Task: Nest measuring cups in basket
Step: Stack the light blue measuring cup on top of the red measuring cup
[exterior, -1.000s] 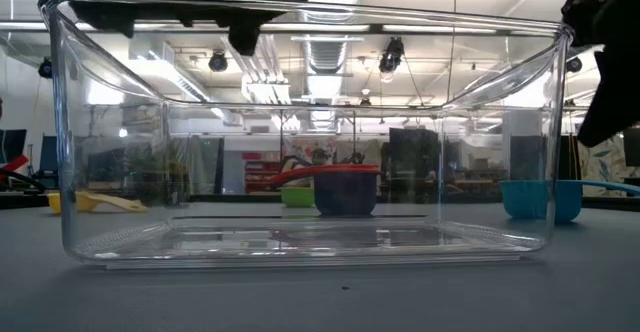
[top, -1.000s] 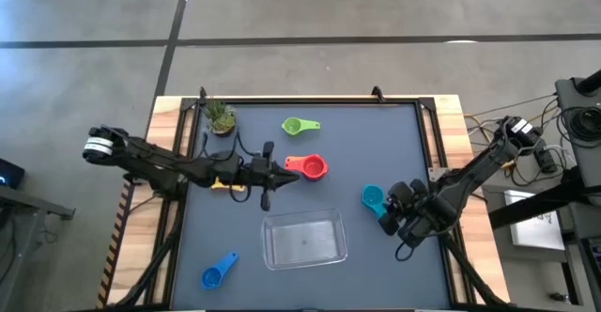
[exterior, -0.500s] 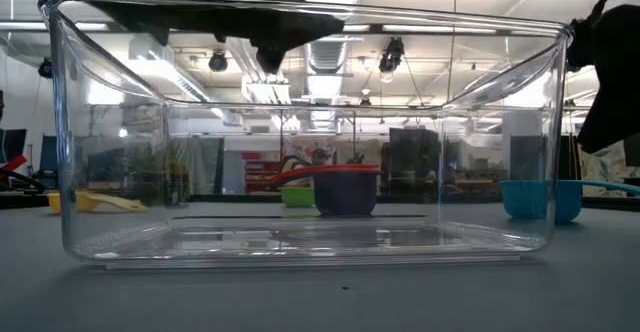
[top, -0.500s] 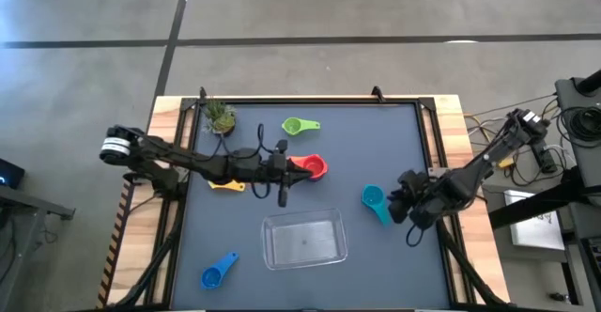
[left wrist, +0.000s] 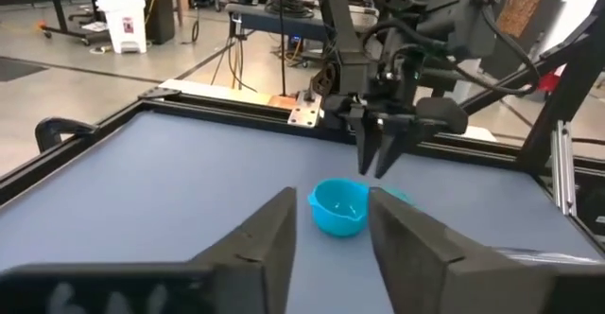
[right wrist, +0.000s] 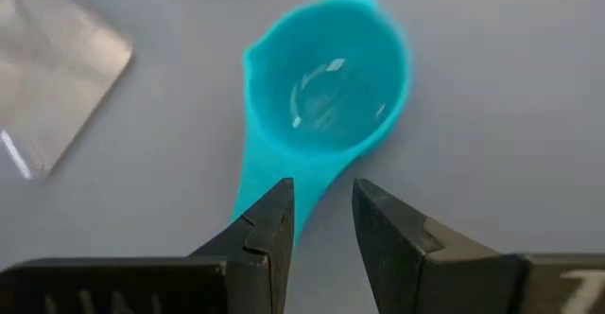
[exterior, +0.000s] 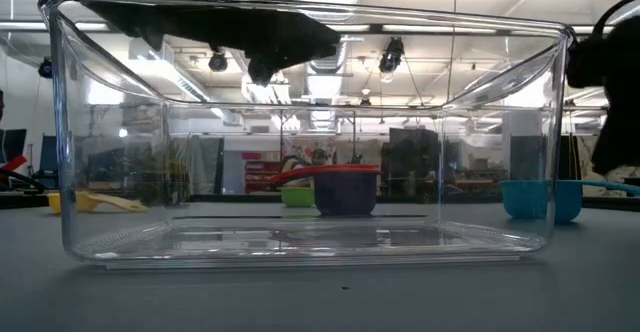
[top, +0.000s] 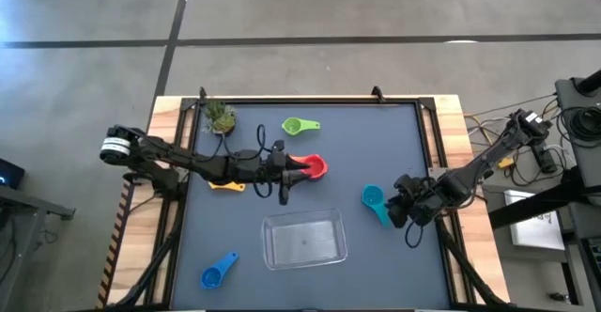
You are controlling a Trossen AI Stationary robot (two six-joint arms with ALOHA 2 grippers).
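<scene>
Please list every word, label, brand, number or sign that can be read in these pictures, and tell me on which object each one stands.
None can be read.
The teal plastic measuring cup, the red plastic measuring cup and the clear rectangular plastic basket carry no visible print.
The white bin in the room behind the table shows a dark mark, too small to read.
The left gripper and right gripper show no lettering.

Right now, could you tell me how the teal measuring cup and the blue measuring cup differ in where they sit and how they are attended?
The teal measuring cup lies right of the basket, the blue measuring cup near the table's front left. The right claw hovers open over the teal cup's handle; no claw is near the blue cup. The teal one is lighter in colour. Both rest on the table, outside the basket.
</scene>
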